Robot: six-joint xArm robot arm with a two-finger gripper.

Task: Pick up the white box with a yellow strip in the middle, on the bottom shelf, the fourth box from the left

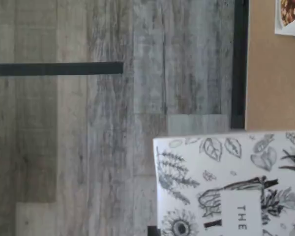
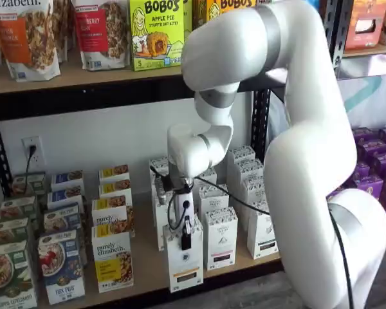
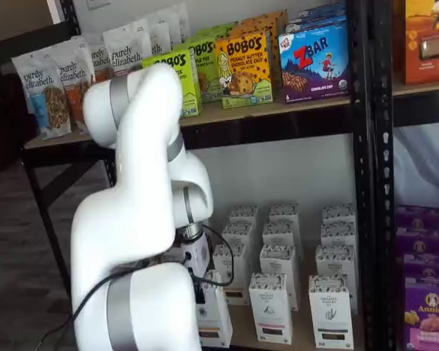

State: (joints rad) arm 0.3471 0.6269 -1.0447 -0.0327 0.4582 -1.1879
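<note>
The white box point(image 2: 185, 261) is a tall narrow carton with a patterned band at its top and a short yellow strip low on its front. It is held upright in the air at the front of the bottom shelf point(image 2: 148, 270), ahead of its row. My gripper point(image 2: 186, 237) comes down on its top, with black fingers shut on it. In the other shelf view the white box point(image 3: 214, 319) shows beside my arm, which hides most of the gripper point(image 3: 199, 291). The wrist view shows the white box's leaf-patterned top point(image 1: 226, 187) over the grey floor, beside the bottom shelf's tan board point(image 1: 273, 73).
Similar white cartons point(image 2: 220, 237) stand in rows right of the held box. A purely elizabeth box point(image 2: 113, 261) stands to its left. A black upright point(image 2: 260, 122) rises behind and purple boxes point(image 2: 373, 180) fill the neighbouring bay. My white arm point(image 3: 139, 219) blocks much of one shelf view.
</note>
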